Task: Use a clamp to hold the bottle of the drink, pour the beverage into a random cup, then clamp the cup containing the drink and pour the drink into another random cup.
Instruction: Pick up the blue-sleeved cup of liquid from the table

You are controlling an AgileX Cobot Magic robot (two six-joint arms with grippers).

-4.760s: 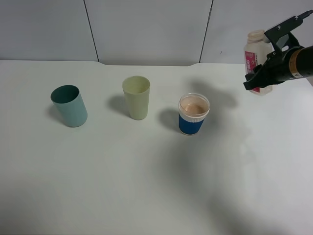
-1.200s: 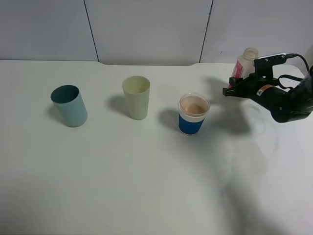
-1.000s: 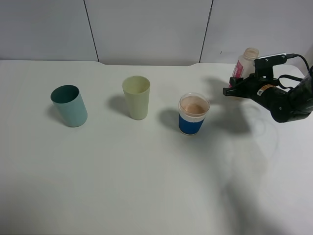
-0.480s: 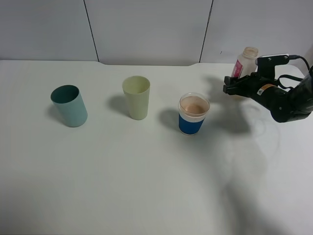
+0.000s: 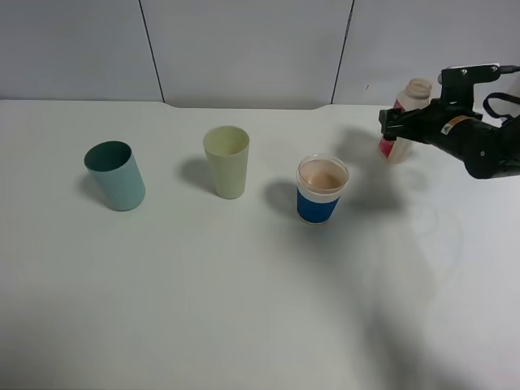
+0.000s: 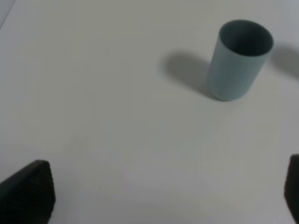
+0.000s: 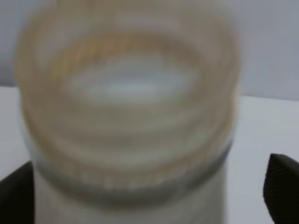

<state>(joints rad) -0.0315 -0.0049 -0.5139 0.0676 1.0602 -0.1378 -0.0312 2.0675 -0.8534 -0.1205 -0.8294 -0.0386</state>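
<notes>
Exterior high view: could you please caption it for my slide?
Right gripper open around the bottle; blue-sleeved cup holds milky beverage; teal cup far left.

We take this for a robotics lab or test bench. A plain white tabletop fills the scene, backed on the far side by pale grey wall panels split by dark seams. A black, cabled robot arm reaches in at the far right. A teal cup, pale yellow-green cup, blue-sleeved cup and small bottle stand spaced out like test props.
</notes>
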